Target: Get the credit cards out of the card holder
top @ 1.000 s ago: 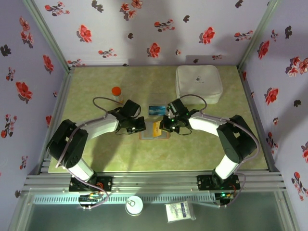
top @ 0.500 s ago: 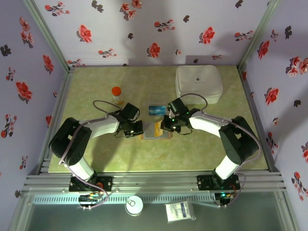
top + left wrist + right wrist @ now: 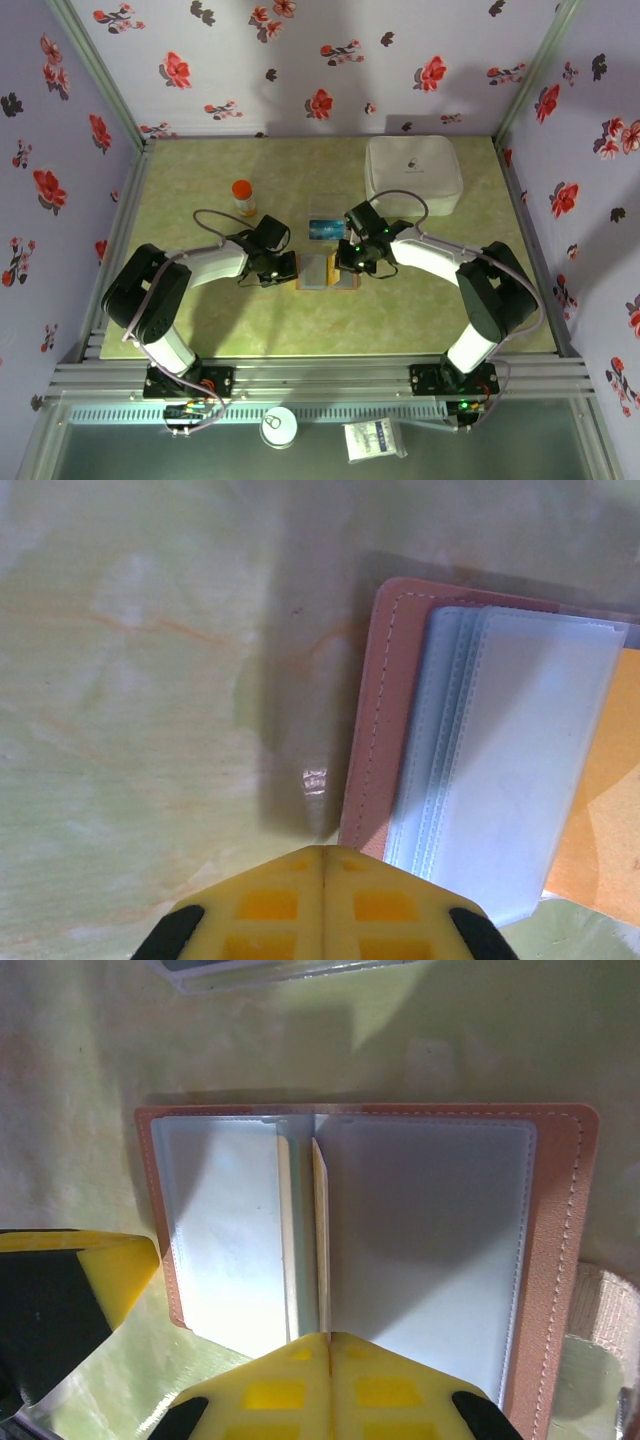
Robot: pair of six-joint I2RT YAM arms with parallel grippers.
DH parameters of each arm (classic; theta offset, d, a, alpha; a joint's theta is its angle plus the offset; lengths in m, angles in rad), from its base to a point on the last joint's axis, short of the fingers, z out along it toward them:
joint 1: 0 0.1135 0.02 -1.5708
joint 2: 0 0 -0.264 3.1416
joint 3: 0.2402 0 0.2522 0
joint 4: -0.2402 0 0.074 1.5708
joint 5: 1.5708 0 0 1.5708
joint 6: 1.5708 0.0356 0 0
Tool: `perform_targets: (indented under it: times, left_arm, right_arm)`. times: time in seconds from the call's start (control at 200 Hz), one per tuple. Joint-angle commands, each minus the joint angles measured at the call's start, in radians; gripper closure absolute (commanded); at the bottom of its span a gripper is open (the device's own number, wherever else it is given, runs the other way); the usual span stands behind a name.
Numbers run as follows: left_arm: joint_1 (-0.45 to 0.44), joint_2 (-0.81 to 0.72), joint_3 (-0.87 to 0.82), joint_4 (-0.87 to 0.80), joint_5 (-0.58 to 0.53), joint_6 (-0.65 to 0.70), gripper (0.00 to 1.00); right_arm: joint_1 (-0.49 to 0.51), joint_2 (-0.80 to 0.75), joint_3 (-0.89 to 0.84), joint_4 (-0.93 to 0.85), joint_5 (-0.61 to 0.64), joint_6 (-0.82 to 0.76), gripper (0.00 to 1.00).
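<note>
The tan card holder (image 3: 313, 271) lies open on the table between both grippers. My left gripper (image 3: 322, 852) is shut with nothing in it, its tip against the holder's left tan rim (image 3: 375, 710). In the top view the left gripper (image 3: 289, 268) sits just left of the holder. My right gripper (image 3: 328, 1338) is shut on a thin credit card (image 3: 320, 1240) standing edge-on at the fold between the grey-blue panels (image 3: 420, 1240). Its orange face (image 3: 600, 810) shows in the left wrist view. Another teal credit card (image 3: 325, 229) lies on the table behind the holder.
A big white rounded box (image 3: 413, 172) sits at the back right. A small orange-capped bottle (image 3: 242, 195) stands at the back left. The left finger (image 3: 95, 1270) crowds the holder's left corner. Floral walls close in three sides.
The orange card, lying broad on the open holder before, now shows as a narrow upright strip in the right gripper. The left gripper has come down slightly, at the holder's edge.
</note>
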Motion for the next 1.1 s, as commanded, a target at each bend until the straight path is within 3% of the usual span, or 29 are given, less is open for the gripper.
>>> perform_targets:
  times: [0.0,0.265,0.63,1.095]
  left_arm:
    - [0.004,0.007,-0.014,0.003,0.010,0.005,1.00]
    - [0.004,0.011,-0.019,0.017,0.023,0.002,1.00]
    - [0.004,0.000,-0.025,0.022,0.027,0.001,1.00]
    - [0.012,-0.038,-0.032,0.015,0.018,0.004,1.00]
  right_arm:
    - [0.014,0.003,0.023,-0.019,0.024,-0.007,0.93]
    - [0.036,0.019,0.043,-0.021,0.029,0.009,0.87]
    - [0.047,0.016,0.041,-0.044,0.056,0.017,0.88]
    - [0.040,-0.059,0.091,-0.142,0.109,-0.048,0.98]
